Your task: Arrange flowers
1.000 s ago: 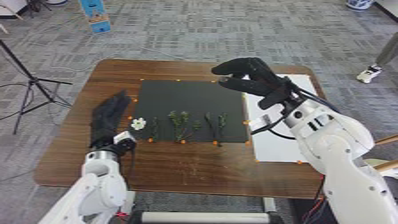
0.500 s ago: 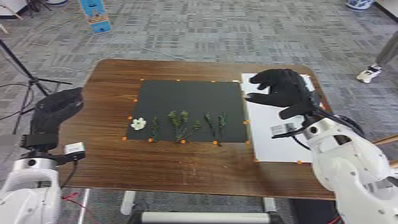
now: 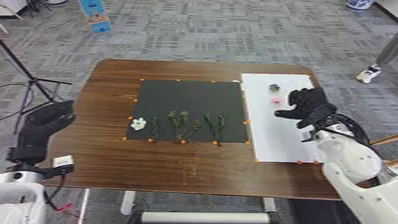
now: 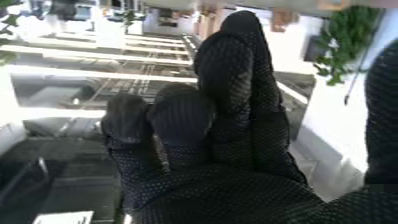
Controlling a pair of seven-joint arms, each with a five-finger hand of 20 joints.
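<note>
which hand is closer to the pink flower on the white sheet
The right. The right hand is just to the right of the pink flower; the left hand is at the table's far left, beyond the black mat.

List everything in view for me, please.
table: one, brown, centre
mat: one, black, on table
sheet: one, white, right of mat
flower: one, white, mat's left
stems: several, green, on mat
blossom: one, pink, on sheet
clump: one, dark, beyond blossom
markers: several, orange, around mat
tripod: one, black, left floor
sign: one, blue, behind table
arms: two, white, bottom corners
left hand: one, black, at table's left edge
right hand: one, black, over sheet
</note>
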